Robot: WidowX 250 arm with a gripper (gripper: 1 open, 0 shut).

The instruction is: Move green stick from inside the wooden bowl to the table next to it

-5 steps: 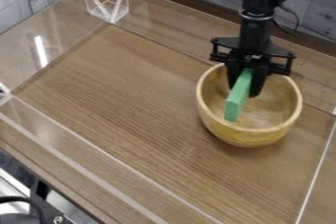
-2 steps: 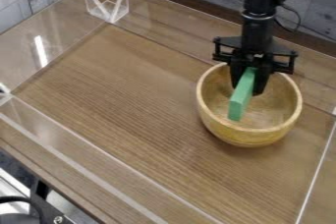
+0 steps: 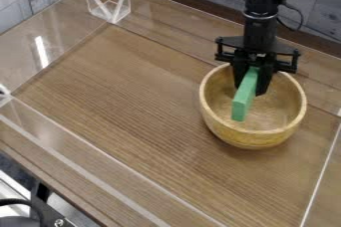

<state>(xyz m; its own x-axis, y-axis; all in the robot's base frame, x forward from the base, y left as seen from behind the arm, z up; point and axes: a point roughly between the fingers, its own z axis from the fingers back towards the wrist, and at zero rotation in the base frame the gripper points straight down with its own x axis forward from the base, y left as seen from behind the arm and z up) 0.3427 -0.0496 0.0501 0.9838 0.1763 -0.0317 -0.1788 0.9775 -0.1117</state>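
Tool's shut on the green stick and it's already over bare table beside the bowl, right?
Not quite. The tool is shut on the green stick, but the camera view shows the stick over the wooden bowl, its lower end inside the rim, not beside it.

Bright green stick [image 3: 242, 98], pale tan wooden bowl [image 3: 252, 126], brown streaked wood-grain table [image 3: 127, 102], black pincer [image 3: 252, 69].

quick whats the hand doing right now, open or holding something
Hand: closed on the upper end of the bright green flat rectangular stick, which hangs tilted inside the round light tan wooden bowl.
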